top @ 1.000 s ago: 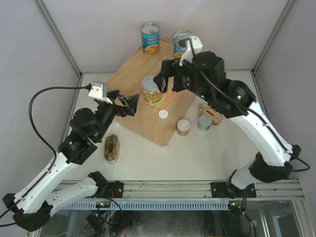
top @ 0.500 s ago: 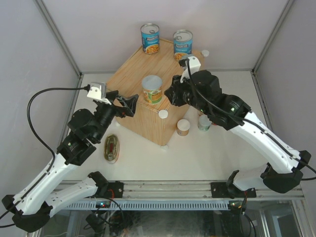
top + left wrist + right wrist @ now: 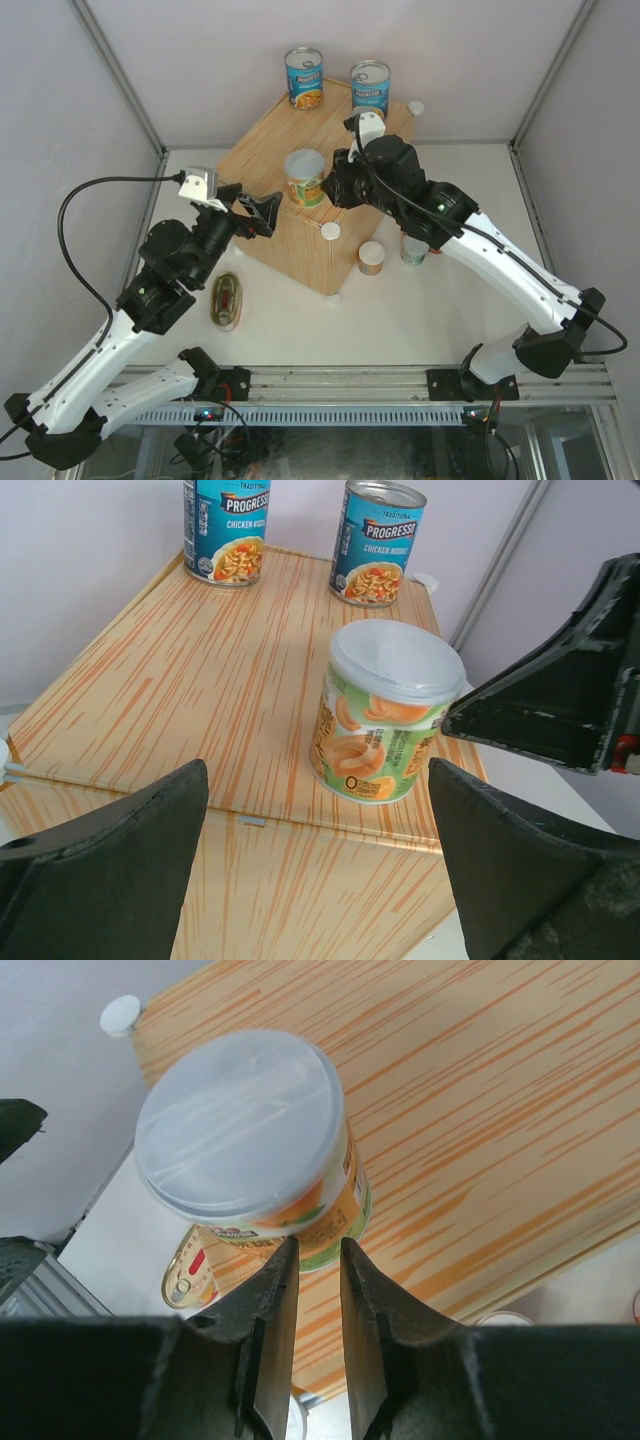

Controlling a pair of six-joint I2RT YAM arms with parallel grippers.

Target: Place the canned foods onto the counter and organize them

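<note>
3 cans up on the counter [image 3: 265,150]: 2 blue cans [image 3: 304,77] at the far edge, pale-lidded can [image 3: 240,1125] upright nearer the front. Right gripper [image 3: 315,1250] pinched almost together, empty, tips against that can, nudging it. Left gripper [image 3: 262,212] spread wide, empty, facing it. Oval tin [image 3: 227,300] flat on the table [image 3: 400,320], long axis near-to-far, closer to the left gripper than the right.

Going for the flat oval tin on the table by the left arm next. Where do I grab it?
Probably across its narrow width, coming straight down with the left gripper. The oval tin lies flat, long axis running roughly near to far, so only its low side walls offer faces to pinch.
</note>
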